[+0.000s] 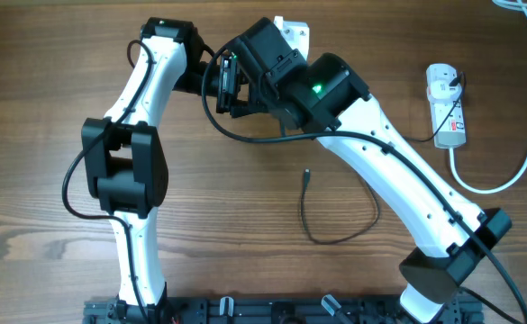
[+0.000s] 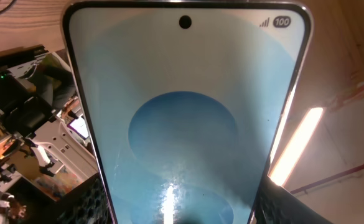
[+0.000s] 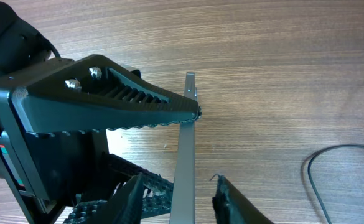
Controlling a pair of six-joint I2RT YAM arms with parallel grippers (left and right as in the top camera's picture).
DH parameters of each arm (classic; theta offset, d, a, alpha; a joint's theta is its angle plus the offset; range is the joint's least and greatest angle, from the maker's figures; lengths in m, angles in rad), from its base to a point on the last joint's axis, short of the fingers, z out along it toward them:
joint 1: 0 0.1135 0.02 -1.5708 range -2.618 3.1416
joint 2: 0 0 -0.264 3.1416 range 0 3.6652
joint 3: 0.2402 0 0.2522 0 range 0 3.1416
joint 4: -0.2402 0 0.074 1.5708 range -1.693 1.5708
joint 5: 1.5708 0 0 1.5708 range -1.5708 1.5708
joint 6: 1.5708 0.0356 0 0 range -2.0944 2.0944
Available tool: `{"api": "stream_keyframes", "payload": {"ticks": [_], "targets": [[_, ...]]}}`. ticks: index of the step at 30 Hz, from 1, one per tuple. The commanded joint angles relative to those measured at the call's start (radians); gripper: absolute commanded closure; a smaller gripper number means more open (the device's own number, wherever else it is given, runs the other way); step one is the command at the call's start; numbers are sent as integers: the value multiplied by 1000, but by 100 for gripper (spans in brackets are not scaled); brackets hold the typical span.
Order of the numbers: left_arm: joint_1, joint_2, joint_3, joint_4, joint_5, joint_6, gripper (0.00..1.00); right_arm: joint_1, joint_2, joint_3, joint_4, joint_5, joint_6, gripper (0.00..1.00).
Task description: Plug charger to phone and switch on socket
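Note:
My left gripper (image 1: 207,79) is shut on the phone (image 1: 228,83) and holds it on edge above the table at the back. In the left wrist view the phone's turquoise screen (image 2: 182,106) fills the frame between the fingers (image 2: 182,211). My right gripper (image 1: 245,90) is open. Its fingers (image 3: 182,199) straddle the phone's thin grey edge (image 3: 186,124) with a gap on each side. The charger's plug tip (image 1: 306,175) lies loose on the table, and its thin black cable (image 1: 340,238) loops away. The white adapter (image 1: 443,79) sits in the socket (image 1: 449,112) at the far right.
The socket's thick white cord (image 1: 497,184) curves along the right edge. A white object (image 1: 292,34) shows behind the right wrist. The right arm (image 1: 398,180) crosses the table over the cable. The cable also shows in the right wrist view (image 3: 312,174).

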Motion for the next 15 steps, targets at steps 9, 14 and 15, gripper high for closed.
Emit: {"api": "stream_keyframes", "payload": {"ticks": [9,14,15], "targets": [[4,-49,27,-4,44,8,38,2,23,21,5,26,6,79],[4,-49,27,-4,44,8,38,2,23,21,5,23,7,87],[4,-49,27,-4,44,9,38,2,23,21,5,23,7,88]]}}
